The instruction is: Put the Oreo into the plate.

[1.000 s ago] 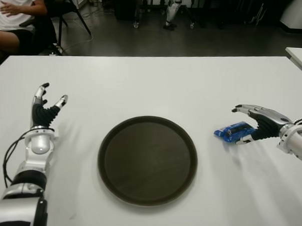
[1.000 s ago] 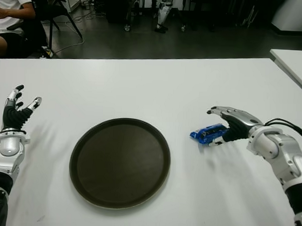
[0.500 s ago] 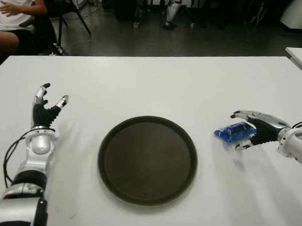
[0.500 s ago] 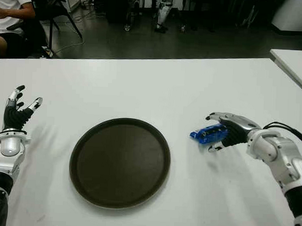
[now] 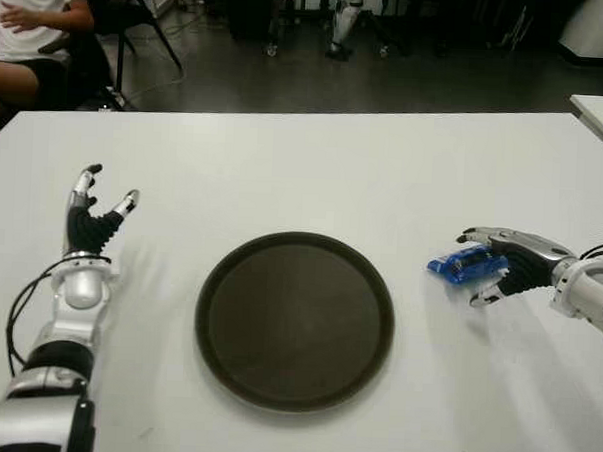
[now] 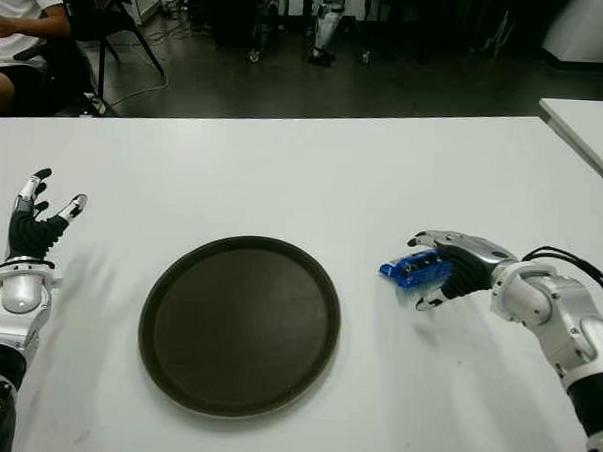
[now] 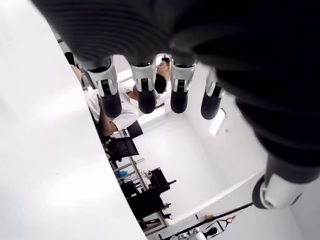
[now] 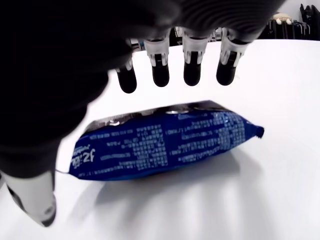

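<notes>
White table (image 5: pixel 314 167) spreads out in front of me, and the round dark plate (image 5: pixel 294 321) sits dead centre, bare. At three o'clock of the plate lies the blue Oreo packet (image 5: pixel 467 263), flat on the table, well apart from the rim. My right hand (image 5: pixel 508 265) arches over the packet, fingers (image 8: pixel 192 65) spread above it, thumb low beside it, not gripping. My left hand (image 5: pixel 90 220) shows at nine o'clock of the plate, fingers spread, holding nothing.
</notes>
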